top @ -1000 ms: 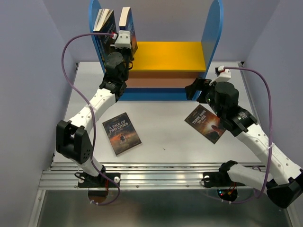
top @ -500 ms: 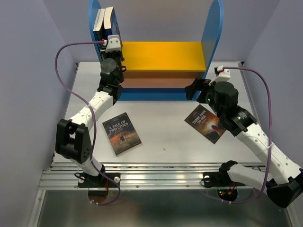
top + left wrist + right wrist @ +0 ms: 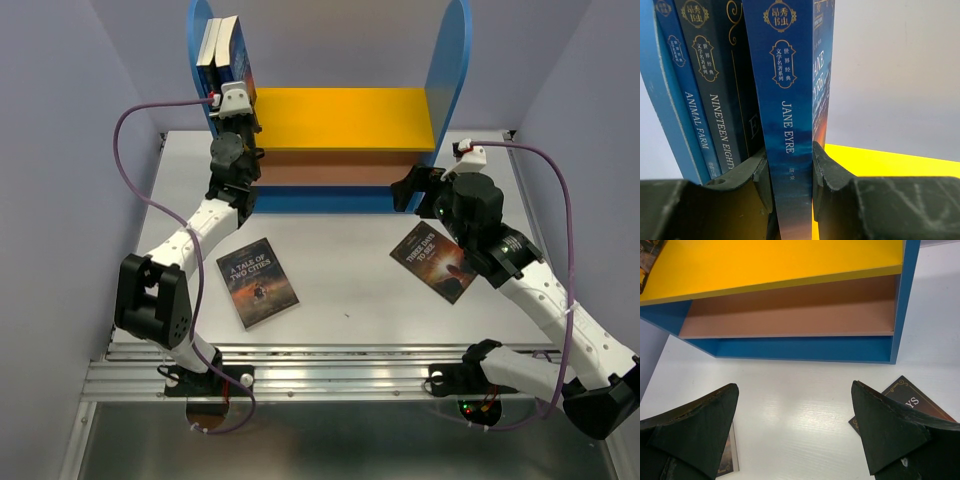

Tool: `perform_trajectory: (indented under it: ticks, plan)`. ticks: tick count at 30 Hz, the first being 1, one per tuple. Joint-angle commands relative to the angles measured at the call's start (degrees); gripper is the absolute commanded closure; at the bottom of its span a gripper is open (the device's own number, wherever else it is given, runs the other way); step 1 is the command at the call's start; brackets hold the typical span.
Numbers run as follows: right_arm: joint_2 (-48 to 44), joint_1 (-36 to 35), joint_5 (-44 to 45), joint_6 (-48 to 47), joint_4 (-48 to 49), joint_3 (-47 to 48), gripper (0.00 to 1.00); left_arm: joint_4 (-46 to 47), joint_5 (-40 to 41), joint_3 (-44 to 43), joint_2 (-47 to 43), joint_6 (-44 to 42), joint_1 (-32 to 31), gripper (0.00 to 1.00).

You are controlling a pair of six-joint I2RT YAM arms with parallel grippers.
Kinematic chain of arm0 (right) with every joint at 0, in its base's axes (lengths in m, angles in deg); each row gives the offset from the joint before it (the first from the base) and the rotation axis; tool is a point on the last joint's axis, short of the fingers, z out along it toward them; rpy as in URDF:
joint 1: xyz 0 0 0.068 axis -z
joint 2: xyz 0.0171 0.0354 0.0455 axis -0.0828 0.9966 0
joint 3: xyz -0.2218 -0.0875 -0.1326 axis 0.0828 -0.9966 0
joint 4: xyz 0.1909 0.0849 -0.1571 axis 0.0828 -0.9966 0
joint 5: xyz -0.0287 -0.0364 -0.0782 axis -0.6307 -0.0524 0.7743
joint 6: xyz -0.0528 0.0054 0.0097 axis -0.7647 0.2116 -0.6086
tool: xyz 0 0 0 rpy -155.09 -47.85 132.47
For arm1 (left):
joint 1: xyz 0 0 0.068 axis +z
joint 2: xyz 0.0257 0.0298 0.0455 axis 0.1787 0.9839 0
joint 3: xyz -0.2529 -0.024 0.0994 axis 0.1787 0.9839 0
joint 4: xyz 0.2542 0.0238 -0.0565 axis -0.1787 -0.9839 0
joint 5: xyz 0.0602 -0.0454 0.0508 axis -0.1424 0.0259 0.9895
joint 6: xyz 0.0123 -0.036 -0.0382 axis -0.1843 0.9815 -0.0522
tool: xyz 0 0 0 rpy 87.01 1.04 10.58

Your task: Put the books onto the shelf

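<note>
The shelf [image 3: 350, 115] stands at the back of the table, its yellow upper board [image 3: 890, 160] seen close in the left wrist view. Several books [image 3: 215, 45] stand upright against its left blue panel, among them Animal Farm [image 3: 695, 115]. My left gripper [image 3: 238, 100] [image 3: 789, 162] is shut on the spine of the blue Jane Eyre book [image 3: 790, 115], which stands upright beside them. My right gripper [image 3: 415, 188] [image 3: 795, 405] hangs open over the table in front of the shelf [image 3: 790, 310]. Two books lie flat: A Tale of Two Cities [image 3: 258, 282] [image 3: 729, 455] and a dark one [image 3: 435, 260] [image 3: 910, 400].
Lilac walls [image 3: 60, 150] close in the table on the left, right and back. A metal rail [image 3: 330, 375] runs along the near edge by the arm bases. A purple cable [image 3: 130, 150] loops off the left arm.
My left gripper carried the Jane Eyre book leftward along the upper board until it stood against the other books. Since half a second ago it has barely moved. The right arm has stayed still.
</note>
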Motion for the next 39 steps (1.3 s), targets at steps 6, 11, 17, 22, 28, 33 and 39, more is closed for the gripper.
perform_trajectory:
  ticks: [6,11,17,22,28,33,39]
  plan:
    - [-1.7,0.2,-0.1,-0.6,1.0,2.3,0.0,7.9,2.0,-1.8,-5.1,-0.1,0.7,1.0]
    - [-2.0,0.2,-0.1,-0.5,1.0,2.1,0.0,5.1,3.3,-4.0,-4.2,-0.6,0.8,0.94]
    - [-1.9,0.2,0.0,-0.7,1.0,2.1,0.0,4.4,2.8,-3.5,-4.8,-0.1,0.8,0.71]
    - [-1.6,0.2,-0.4,-0.5,1.0,2.1,0.0,4.1,3.5,-3.3,-5.2,0.3,0.7,0.68]
    - [-1.2,0.2,-0.8,-0.3,1.0,2.2,0.0,3.1,4.2,-3.2,-6.2,0.6,0.7,0.51]
    - [-1.2,0.2,-1.0,-0.3,1.0,2.1,0.0,2.6,4.3,-3.0,-6.9,0.8,0.6,0.47]
    - [-1.1,0.2,-1.7,-0.2,1.0,2.3,0.0,2.4,4.6,-2.4,-7.9,1.9,0.5,0.46]
